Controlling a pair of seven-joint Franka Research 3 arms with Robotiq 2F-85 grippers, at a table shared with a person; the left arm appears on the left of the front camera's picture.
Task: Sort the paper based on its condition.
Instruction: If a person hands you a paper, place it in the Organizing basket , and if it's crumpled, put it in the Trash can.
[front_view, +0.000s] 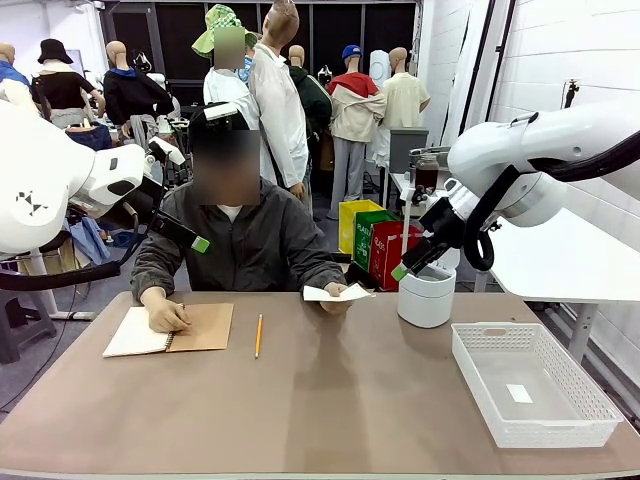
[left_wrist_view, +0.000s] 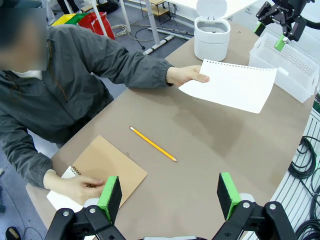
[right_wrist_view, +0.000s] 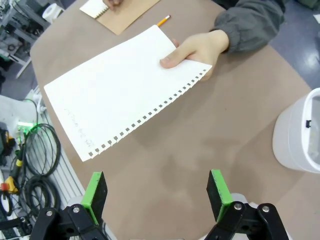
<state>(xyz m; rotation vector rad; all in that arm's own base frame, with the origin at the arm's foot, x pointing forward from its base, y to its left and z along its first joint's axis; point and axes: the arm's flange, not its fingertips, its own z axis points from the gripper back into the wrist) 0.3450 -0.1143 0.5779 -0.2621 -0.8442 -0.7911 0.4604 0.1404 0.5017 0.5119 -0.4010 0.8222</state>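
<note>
Right hand (right_wrist_view: 156, 181) and left hand (left_wrist_view: 169, 183) gape empty; person's thumb (right_wrist_view: 173, 59) covers a corner of the paper (right_wrist_view: 117, 87).

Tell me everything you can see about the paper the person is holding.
The paper is one thin white sheet, flat and uncrumpled, with a row of torn binding holes along one edge and faint marks near a corner, too small to read. The person's hand pinches one corner, thumb on top, holding it above the brown table.

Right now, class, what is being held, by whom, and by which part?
The person's hand pinches the paper at a corner of its punched edge. The left gripper and right gripper are open, empty.
</note>
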